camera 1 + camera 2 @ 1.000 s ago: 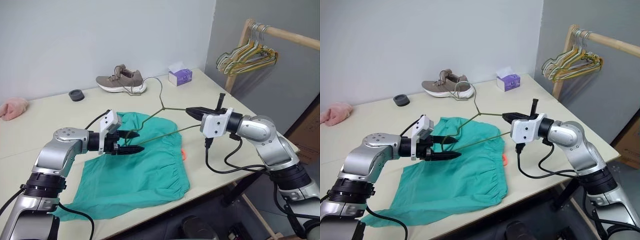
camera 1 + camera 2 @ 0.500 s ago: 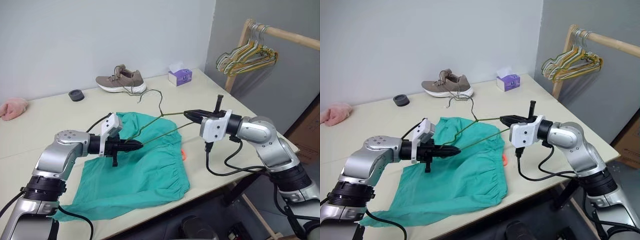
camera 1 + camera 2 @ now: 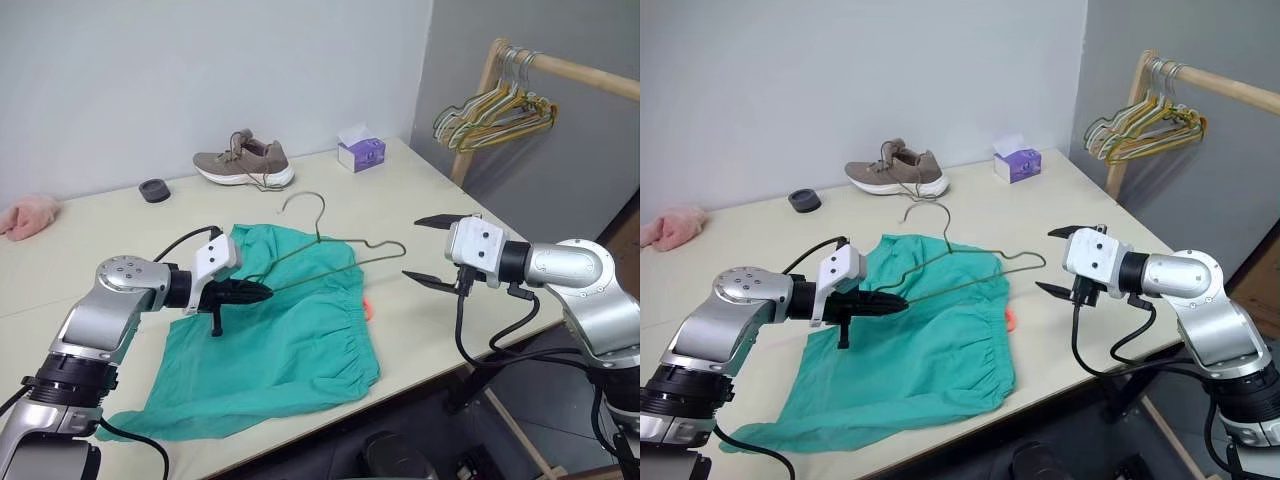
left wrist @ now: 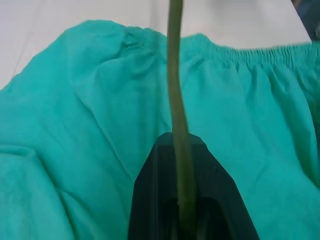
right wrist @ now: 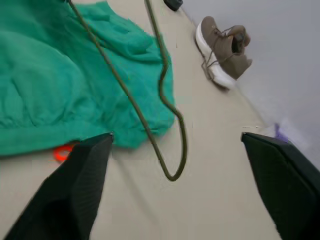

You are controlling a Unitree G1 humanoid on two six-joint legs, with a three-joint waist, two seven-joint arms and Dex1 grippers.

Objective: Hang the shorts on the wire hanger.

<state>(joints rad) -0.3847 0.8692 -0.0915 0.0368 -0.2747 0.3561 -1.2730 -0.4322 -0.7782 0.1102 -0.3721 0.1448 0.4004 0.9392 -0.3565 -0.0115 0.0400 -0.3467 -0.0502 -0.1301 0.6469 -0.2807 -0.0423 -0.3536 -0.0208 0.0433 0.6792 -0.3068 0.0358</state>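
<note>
Shorts (image 3: 290, 335) in teal-green are spread flat on the surface (image 3: 110, 235), with an orange tag (image 3: 368, 307) at the waistband edge. Above them the wire hanger (image 3: 340, 255) is held at one end by the left gripper (image 3: 262, 291), which is clenched on the wire. The right gripper (image 3: 428, 252) is released, its fingers wide apart, just beside the hanger's far corner. Farther back a shoe (image 3: 243, 161), a tissue box (image 3: 360, 151), a dark round lid (image 3: 153, 190) and a pink cloth (image 3: 26, 216) are seen. A bunch of hangers (image 3: 495, 112) hangs on a wooden rail (image 3: 585, 72).
</note>
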